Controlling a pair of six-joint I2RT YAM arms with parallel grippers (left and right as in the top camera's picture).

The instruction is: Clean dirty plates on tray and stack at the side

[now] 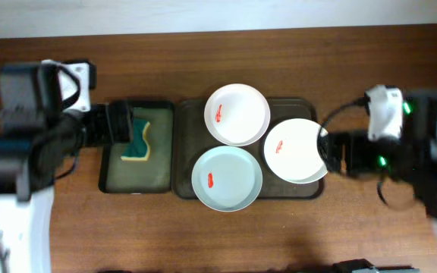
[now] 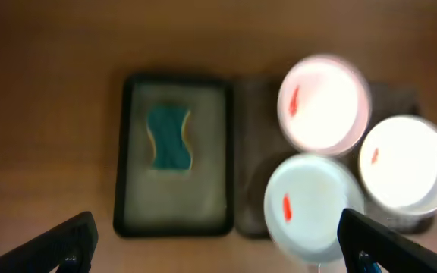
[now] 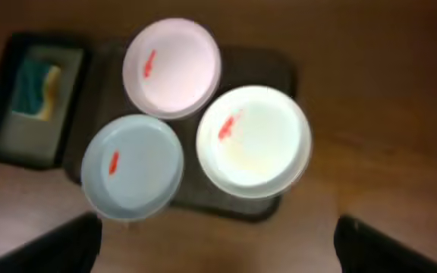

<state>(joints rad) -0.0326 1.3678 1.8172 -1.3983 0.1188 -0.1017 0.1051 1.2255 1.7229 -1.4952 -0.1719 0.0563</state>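
Note:
Three plates lie on the dark brown tray [image 1: 190,114]: a white plate [image 1: 237,114] at the back, a white plate [image 1: 294,150] at the right and a pale bluish-green plate [image 1: 227,178] at the front. Each bears a small red smear. They also show in the left wrist view [image 2: 325,104] [image 2: 404,161] [image 2: 309,205] and in the right wrist view [image 3: 173,67] [image 3: 254,140] [image 3: 133,165]. My left gripper [image 1: 120,125] is open above the black tray. My right gripper [image 1: 331,152] is open beside the right white plate. Both are empty.
A narrow black tray [image 1: 136,176] stands left of the brown tray and holds a teal and yellow sponge [image 1: 137,140]. The sponge also shows in the left wrist view [image 2: 170,138]. The rest is bare wooden table [image 1: 355,243].

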